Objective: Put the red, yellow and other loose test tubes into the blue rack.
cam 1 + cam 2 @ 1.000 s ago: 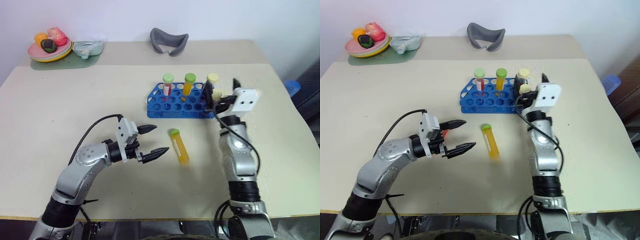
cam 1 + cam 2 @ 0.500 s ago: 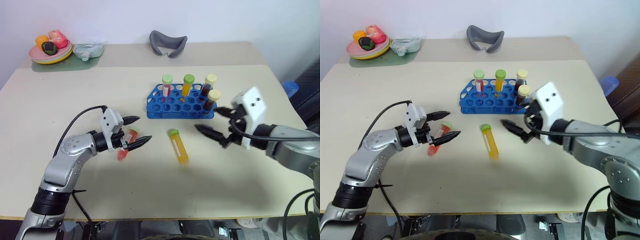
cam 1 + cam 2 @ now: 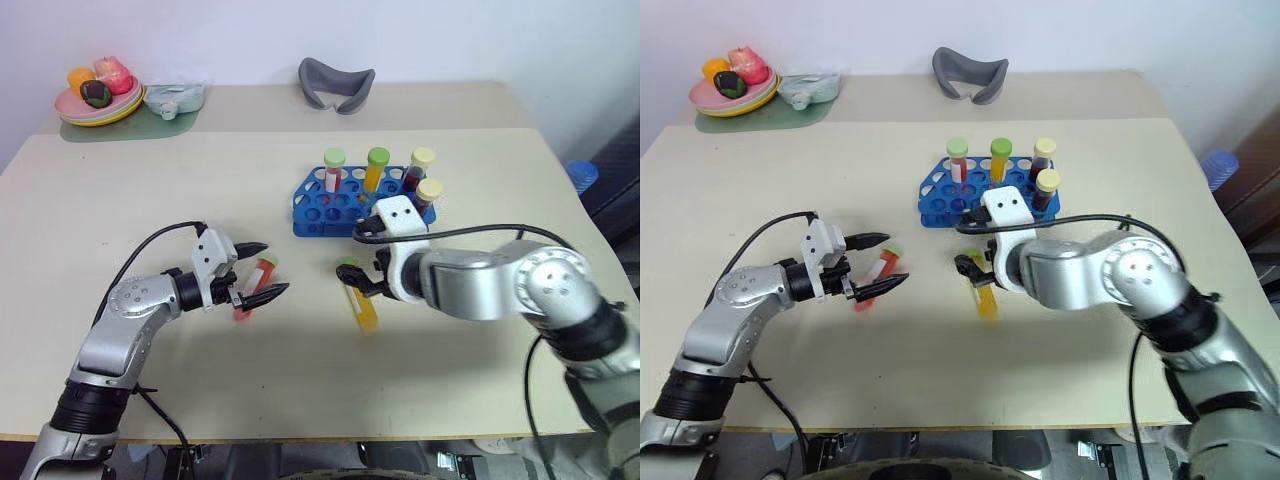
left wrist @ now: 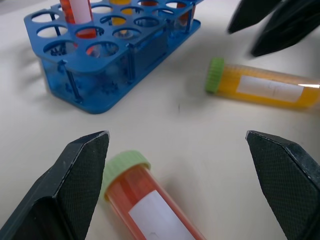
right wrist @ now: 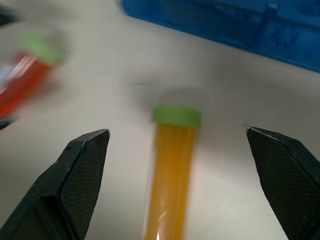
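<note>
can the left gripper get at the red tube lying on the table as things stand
Probably yes. The left gripper stands open with the red tube lying between its fingers on the table, nothing over it. The yellow tube and the blue rack lie apart from it.

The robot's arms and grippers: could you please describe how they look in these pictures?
Both arms are silver-grey metal with rounded joint housings and black ribbed collars. A thin black cable loops along each. The left gripper and the right gripper each sit on a white boxy wrist block and have two pointed black fingers with finely textured inner faces.
</note>
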Controlling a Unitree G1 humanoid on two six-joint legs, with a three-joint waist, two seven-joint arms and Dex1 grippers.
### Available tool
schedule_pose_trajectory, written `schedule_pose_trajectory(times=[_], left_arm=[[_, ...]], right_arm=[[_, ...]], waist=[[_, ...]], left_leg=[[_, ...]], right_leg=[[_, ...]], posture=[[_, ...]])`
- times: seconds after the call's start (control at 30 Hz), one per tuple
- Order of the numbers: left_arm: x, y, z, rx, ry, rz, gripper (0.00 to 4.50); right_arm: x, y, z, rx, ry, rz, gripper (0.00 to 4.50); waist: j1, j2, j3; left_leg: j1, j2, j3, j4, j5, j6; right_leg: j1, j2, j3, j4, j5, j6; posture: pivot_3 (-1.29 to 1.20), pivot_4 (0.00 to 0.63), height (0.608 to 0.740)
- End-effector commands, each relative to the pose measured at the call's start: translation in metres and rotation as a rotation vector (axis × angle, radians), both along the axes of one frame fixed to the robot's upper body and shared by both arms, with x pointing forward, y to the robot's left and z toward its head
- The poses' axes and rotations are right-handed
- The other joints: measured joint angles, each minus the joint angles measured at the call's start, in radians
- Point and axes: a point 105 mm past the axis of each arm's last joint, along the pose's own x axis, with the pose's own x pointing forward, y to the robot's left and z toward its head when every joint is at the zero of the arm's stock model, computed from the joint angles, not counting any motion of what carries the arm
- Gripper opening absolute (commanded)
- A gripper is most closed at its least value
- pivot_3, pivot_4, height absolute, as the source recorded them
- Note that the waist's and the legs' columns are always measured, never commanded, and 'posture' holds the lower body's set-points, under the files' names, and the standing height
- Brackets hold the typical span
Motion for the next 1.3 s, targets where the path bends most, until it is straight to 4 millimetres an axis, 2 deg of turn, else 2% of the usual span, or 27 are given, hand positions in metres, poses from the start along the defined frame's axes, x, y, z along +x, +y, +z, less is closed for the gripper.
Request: schedule_pose_trajectory(times=[0.03, 0.1, 0.33, 0.73, 0.83, 0.93, 1.3], left_arm=[[-0.006, -0.006, 0.013, -0.008, -0.043, -0.017, 4.5], [-0.008, -0.009, 0.016, -0.008, -0.038, -0.03, 4.5], [-0.009, -0.01, 0.02, -0.006, -0.033, -0.031, 4.5], [-0.014, -0.008, 0.01, -0.014, -0.022, -0.024, 4.5], [-0.015, -0.006, 0.006, -0.015, -0.019, -0.018, 4.5], [-0.016, -0.005, 0.004, -0.015, -0.018, -0.016, 4.5], [-0.014, -0.006, 0.003, -0.011, -0.024, -0.02, 4.5]], right_arm=[[0.003, -0.004, -0.011, -0.08, 0.036, -0.07, 4.45], [0.005, -0.005, -0.015, -0.1, 0.054, -0.084, 4.45], [0.008, -0.008, -0.022, -0.168, 0.086, -0.06, 4.45], [0.015, -0.007, -0.03, -0.187, 0.16, -0.036, 4.45], [0.014, -0.004, -0.034, -0.162, 0.18, -0.049, 3.61], [0.014, 0.0, -0.034, -0.144, 0.185, -0.063, 2.25], [0.016, 0.001, -0.022, -0.134, 0.139, -0.063, 2.25]], waist=[[0.003, 0.0, 0.0], [0.001, 0.0, 0.0], [-0.002, 0.001, 0.0], [-0.004, 0.0, -0.001], [-0.01, 0.0, -0.002], [-0.019, 0.0, -0.002], [-0.027, 0.0, -0.002]], left_leg=[[-0.002, 0.0, 0.0, 0.0, 0.0, 0.0], [-0.006, 0.0, 0.0, 0.001, 0.0, 0.0], [-0.005, 0.0, 0.0, 0.001, 0.001, 0.0], [-0.004, 0.0, 0.0, 0.001, 0.001, 0.001], [-0.004, 0.0, 0.0, 0.002, 0.001, 0.001], [-0.004, 0.0, 0.0, 0.001, 0.001, 0.001], [-0.003, 0.0, -0.001, 0.0, 0.001, 0.002]], right_leg=[[-0.001, 0.0, 0.0, 0.0, 0.0, 0.0], [-0.005, -0.001, 0.0, 0.0, 0.0, 0.0], [-0.006, 0.0, 0.0, 0.002, 0.0, 0.0], [-0.005, 0.0, 0.0, 0.002, 0.0, 0.0], [-0.005, 0.0, 0.0, 0.003, 0.0, 0.0], [-0.005, 0.0, 0.0, 0.003, 0.0, 0.0], [-0.005, 0.001, 0.0, 0.003, 0.0, 0.0]], posture=[[0.0, 0.15, 0.74], [0.0, 0.15, 0.74], [0.0, 0.15, 0.74], [0.0, 0.15, 0.74], [0.0, 0.15, 0.74], [0.0, 0.15, 0.74], [0.0, 0.15, 0.74]])
